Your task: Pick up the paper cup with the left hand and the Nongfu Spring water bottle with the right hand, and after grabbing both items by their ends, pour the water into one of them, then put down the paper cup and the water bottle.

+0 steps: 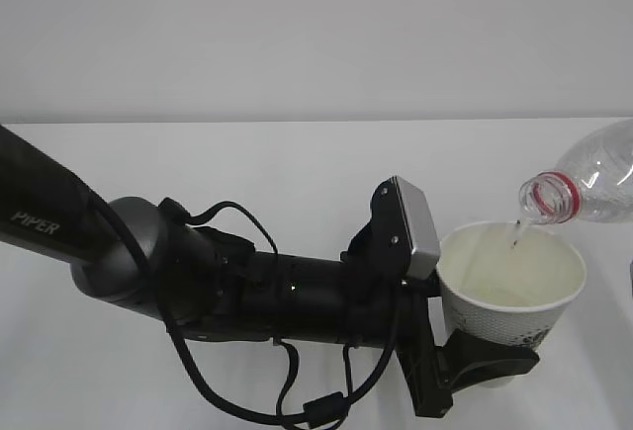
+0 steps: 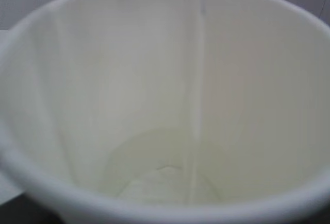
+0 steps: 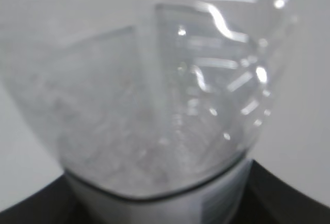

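At 4 o'clock in the exterior view, my left tool (image 1: pixel 485 363) is clamped around the base of the paper cup (image 1: pixel 514 292), holding it upright above the bench (image 1: pixel 297 173). At 2 o'clock the Nongfu Spring water bottle (image 1: pixel 588 188) tilts neck-down over the rim, and a thin stream of water (image 2: pixel 196 80) falls into the cup. I judge the pour is under way, with little pooled yet. My right tool is barely visible; it seems to grip the bottle's far end. Next I would level the bottle, then set both down.
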### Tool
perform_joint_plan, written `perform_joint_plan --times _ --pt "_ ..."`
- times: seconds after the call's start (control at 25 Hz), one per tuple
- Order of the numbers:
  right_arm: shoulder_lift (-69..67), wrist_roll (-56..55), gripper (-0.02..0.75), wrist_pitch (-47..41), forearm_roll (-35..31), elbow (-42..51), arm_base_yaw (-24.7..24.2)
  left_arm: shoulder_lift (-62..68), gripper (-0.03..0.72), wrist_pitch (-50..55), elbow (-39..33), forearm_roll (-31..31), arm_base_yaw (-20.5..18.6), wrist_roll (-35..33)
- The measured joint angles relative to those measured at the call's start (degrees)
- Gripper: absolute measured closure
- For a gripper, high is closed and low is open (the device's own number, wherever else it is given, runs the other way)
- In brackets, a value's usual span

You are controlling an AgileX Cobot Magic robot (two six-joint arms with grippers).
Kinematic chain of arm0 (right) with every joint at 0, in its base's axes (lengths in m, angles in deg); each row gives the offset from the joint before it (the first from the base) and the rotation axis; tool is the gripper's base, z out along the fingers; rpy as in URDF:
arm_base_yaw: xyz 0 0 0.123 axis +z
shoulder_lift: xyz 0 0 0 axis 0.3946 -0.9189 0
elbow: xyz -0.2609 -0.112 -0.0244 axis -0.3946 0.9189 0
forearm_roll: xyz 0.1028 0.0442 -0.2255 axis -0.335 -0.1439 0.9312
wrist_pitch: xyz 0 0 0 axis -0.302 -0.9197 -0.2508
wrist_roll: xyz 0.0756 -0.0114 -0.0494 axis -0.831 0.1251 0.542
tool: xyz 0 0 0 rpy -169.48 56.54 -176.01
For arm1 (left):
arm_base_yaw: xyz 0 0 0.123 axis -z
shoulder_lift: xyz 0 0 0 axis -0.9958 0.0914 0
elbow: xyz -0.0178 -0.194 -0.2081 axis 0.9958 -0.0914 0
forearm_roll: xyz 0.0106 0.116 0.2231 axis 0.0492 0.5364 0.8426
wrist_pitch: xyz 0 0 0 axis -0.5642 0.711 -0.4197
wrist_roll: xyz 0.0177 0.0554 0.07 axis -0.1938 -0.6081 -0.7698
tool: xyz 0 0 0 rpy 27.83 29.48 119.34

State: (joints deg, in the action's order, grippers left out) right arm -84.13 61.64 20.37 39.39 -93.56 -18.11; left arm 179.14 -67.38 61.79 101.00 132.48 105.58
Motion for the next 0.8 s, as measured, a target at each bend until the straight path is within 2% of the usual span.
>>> perform_joint_plan --times 0.8 --pt "0.0 0.2 0.307 0.5 0.0 0.0 0.0 0.0 0.145 0.0 0.0 0.0 0.0 0.0"
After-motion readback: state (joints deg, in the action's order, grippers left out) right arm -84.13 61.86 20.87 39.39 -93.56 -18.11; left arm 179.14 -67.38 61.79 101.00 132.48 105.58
